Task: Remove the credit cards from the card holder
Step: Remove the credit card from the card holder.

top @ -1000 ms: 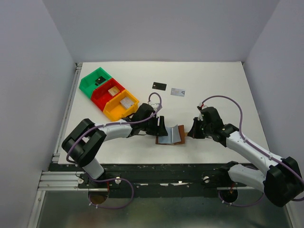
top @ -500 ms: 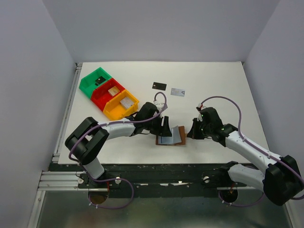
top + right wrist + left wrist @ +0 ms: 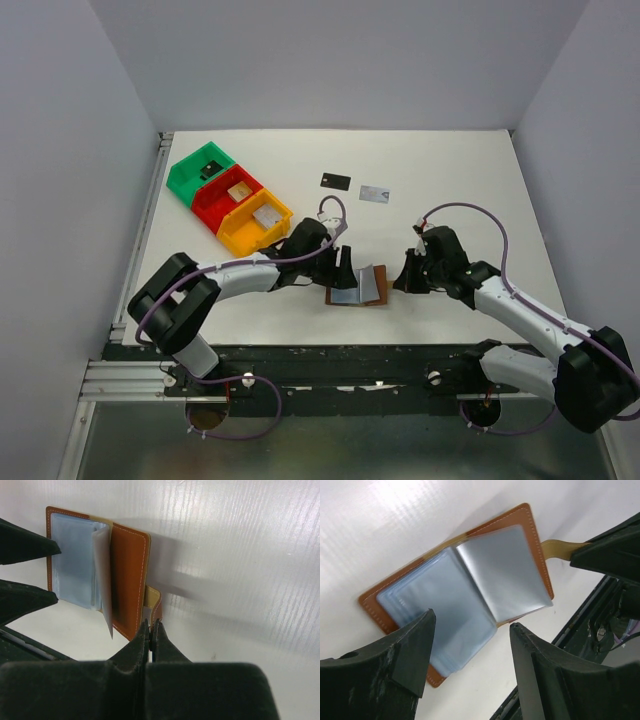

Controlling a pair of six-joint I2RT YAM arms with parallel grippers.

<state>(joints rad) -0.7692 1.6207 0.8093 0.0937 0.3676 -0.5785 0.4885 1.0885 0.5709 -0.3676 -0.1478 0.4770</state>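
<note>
Compared with one second earlier, the left gripper (image 3: 346, 270) sits slightly higher above the card holder (image 3: 358, 291), whose pocket leaves (image 3: 500, 575) stand more upright. From bases at the near table edge, the left arm (image 3: 240, 272) and right arm (image 3: 520, 310) reach forward low, forearms angled inward to meet at the card holder. It lies open on the white table (image 3: 470, 180) near the front edge, between the two grippers. The left gripper is spread wide and holds nothing, its fingers (image 3: 400, 655) straddling the grey-blue pockets. The right gripper (image 3: 151, 626) is fully closed, pinching the tan closing tab (image 3: 153, 599) at the card holder's right edge. Farther back, a black card (image 3: 336, 181) and a silver-blue card (image 3: 374, 194) lie flat, just apart. Green, red and yellow bins (image 3: 232, 196) sit at far left.
</note>
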